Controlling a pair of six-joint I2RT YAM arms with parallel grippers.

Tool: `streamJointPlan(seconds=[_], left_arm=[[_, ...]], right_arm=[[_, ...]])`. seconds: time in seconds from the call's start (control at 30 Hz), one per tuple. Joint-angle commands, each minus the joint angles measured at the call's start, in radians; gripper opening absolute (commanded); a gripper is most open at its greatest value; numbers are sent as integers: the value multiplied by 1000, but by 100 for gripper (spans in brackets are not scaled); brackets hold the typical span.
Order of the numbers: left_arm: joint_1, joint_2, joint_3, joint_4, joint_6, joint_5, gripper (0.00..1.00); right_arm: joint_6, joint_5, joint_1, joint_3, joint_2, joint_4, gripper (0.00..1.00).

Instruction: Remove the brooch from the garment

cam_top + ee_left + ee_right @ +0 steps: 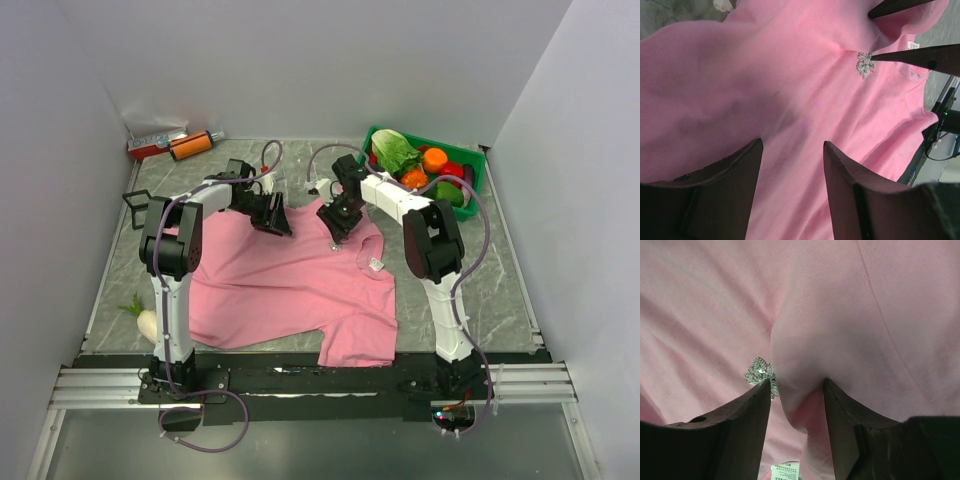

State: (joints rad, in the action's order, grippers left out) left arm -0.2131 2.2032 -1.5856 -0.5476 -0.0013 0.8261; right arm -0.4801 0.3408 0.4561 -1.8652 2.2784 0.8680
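Brooch (760, 374) not yet off the pink T-shirt (865, 315), around the counter's middle. My right gripper (796, 390) straddles a cloth fold beside it, half-open. My left gripper (792, 147) is part open, empty.

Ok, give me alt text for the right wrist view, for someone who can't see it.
A small sparkly silver brooch sits on a pink T-shirt, right at one fingertip of the right hand, whose two dark fingers straddle a raised fold of cloth.

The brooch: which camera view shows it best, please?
Right wrist: the brooch is close up, its sparkly shape clear. Left wrist shows it smaller, farther off; the top external view cannot resolve it.
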Motion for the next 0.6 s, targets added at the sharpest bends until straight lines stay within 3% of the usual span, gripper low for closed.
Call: streamJointPlan(seconds=[0.0,0.4,0.57], left_arm=[[1,12,-30,0,11,1,58],[1,18,-36,-2,7,4,58],[1,20,-43,-9,14,-1,58]], right_arm=[[6,-42,23,-34,38,16,54],[-2,-123,36,-60,76,51,53],[6,-62,18,-57,58,58,52]])
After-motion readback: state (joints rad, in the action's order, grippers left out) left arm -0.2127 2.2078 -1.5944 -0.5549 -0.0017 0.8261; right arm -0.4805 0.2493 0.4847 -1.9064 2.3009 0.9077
